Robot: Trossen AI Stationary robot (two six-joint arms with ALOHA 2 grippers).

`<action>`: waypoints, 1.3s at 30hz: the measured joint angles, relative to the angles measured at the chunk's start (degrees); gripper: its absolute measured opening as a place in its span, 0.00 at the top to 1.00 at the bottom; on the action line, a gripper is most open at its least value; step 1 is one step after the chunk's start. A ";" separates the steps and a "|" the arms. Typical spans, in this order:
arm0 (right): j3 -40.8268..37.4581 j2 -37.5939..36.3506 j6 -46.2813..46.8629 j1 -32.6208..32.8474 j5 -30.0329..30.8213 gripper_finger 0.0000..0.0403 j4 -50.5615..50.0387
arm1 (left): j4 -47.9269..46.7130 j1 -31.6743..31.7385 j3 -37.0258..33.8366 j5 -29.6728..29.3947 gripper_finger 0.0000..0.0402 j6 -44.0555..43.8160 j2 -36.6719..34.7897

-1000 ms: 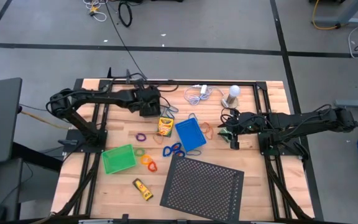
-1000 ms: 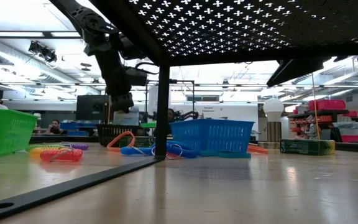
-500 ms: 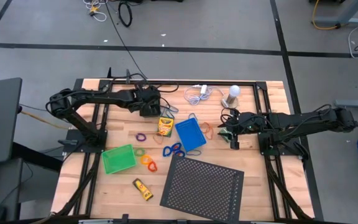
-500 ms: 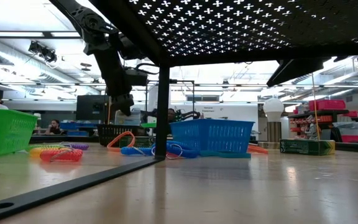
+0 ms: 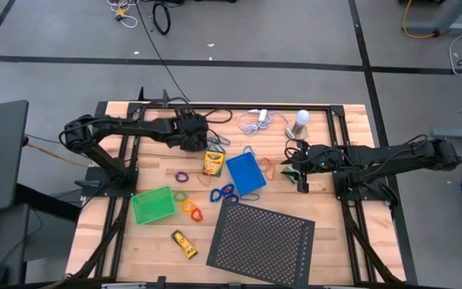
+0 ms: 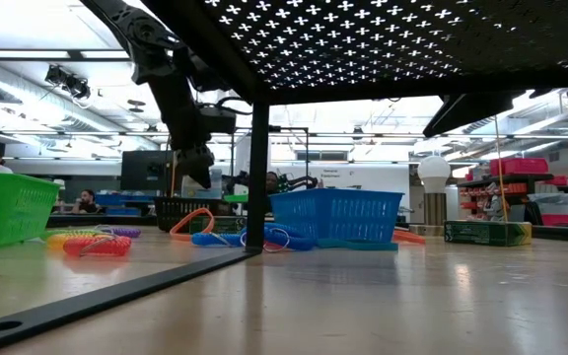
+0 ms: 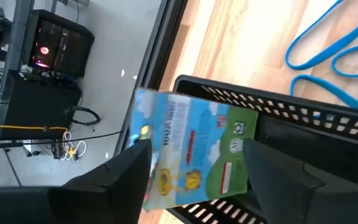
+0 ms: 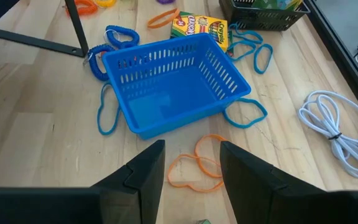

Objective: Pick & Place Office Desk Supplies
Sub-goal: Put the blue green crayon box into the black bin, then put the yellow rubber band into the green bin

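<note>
My left gripper [image 5: 196,135] hovers over the black tray [image 7: 278,106] at the table's far side and is open. A small green, white and blue box [image 7: 194,149] lies tilted between its fingers, above the tray's rim. My right gripper [image 8: 191,155] waits open at the right, over orange loops [image 8: 197,165]. The crayon box [image 5: 212,162] lies flat beside the blue tray [image 5: 245,175]. The green tray [image 5: 153,205] stands at the near left, and the yellow tube [image 5: 184,244] lies in front of it. My left gripper has the small box between its spread fingers [image 7: 126,168], which slant down over the black tray. The box fills the gap from finger to finger. Whether either finger touches the box's ends [image 7: 143,134], I cannot tell.
A large black perforated sheet [image 5: 261,237] stands raised over the near middle. A white coiled cable [image 5: 255,122] and a bulb on a round base [image 5: 299,120] sit at the far edge. Blue loops [image 5: 223,193], orange loops [image 5: 191,209] and a purple loop [image 5: 181,175] lie between the trays.
My left gripper has opened above the black tray. Its arm has barely shifted. My right arm has kept still.
</note>
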 joint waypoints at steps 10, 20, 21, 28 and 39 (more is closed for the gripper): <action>0.00 0.01 0.00 0.00 -0.02 0.59 -0.01 | -1.28 -1.81 1.91 -2.74 0.33 -0.47 -2.05; 0.00 0.01 0.02 0.02 -0.78 0.59 -0.10 | -7.14 -4.95 3.91 10.41 0.36 -4.44 -5.35; 0.00 0.01 0.02 0.02 -0.97 0.59 -0.10 | -8.88 -5.24 4.46 13.93 0.36 -5.83 -5.35; 0.00 0.01 0.02 0.02 -1.84 0.59 -0.17 | -14.99 -10.38 4.76 27.88 0.37 -6.71 -5.13; 0.00 0.01 0.33 0.02 -1.79 0.59 -0.06 | -14.21 -19.32 4.48 30.90 0.37 -9.76 -4.49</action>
